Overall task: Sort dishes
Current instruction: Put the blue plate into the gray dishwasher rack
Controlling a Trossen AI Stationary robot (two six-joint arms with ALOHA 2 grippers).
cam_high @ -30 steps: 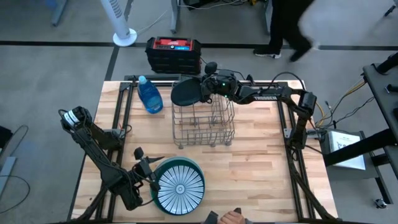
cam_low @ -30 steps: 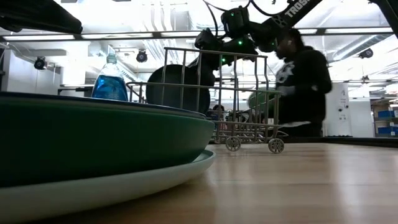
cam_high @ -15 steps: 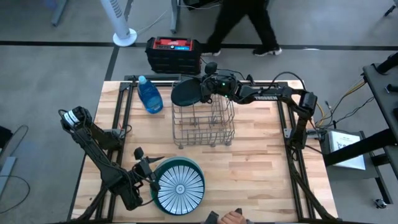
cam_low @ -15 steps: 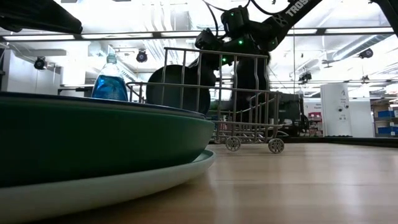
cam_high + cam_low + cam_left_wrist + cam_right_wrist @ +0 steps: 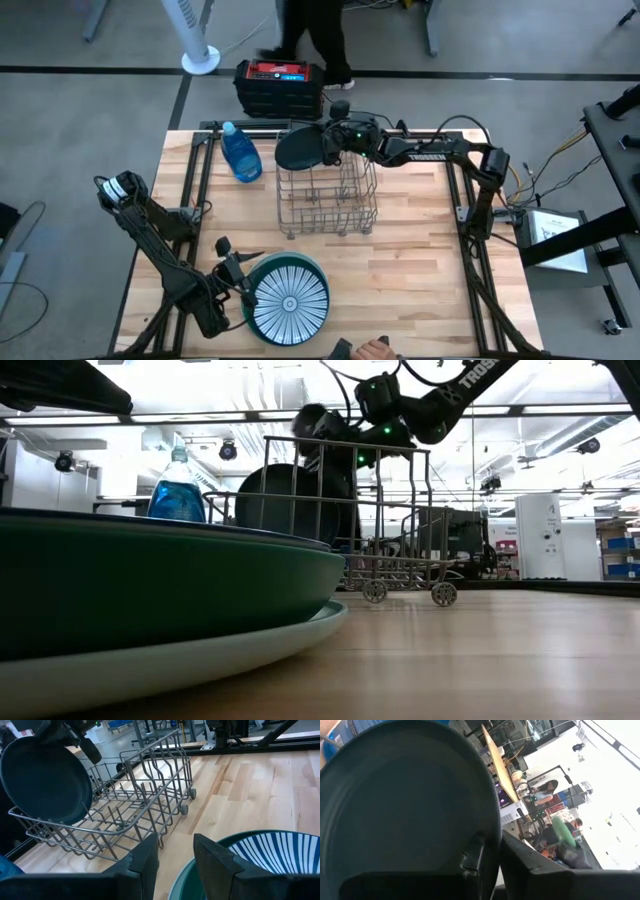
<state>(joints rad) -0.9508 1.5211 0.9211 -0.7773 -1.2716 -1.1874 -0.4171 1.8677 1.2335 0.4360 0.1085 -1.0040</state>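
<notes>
Dark teal round plate (image 5: 297, 149), standing on edge at the far left end of the grey wire dish rack (image 5: 330, 205), rim pinched between the fingers of the right pincer (image 5: 325, 143). Right pincer clamped on that rim, gap only as wide as the plate is thick, as seen in the right wrist view. To finish well: lower the plate straight between two tines, keep it upright, release only when the rim sits on the rack floor. Risk, as a judgement: early release could tip the plate against the blue plastic bottle (image 5: 239, 152) beside the rack. White plate with dark radial stripes (image 5: 289, 297) lying on a larger green plate (image 5: 185, 879) at the near edge of the wooden desk (image 5: 420, 250). Left pincer (image 5: 234, 262) just beside that stack, fingers partly apart, holding nothing.
</notes>
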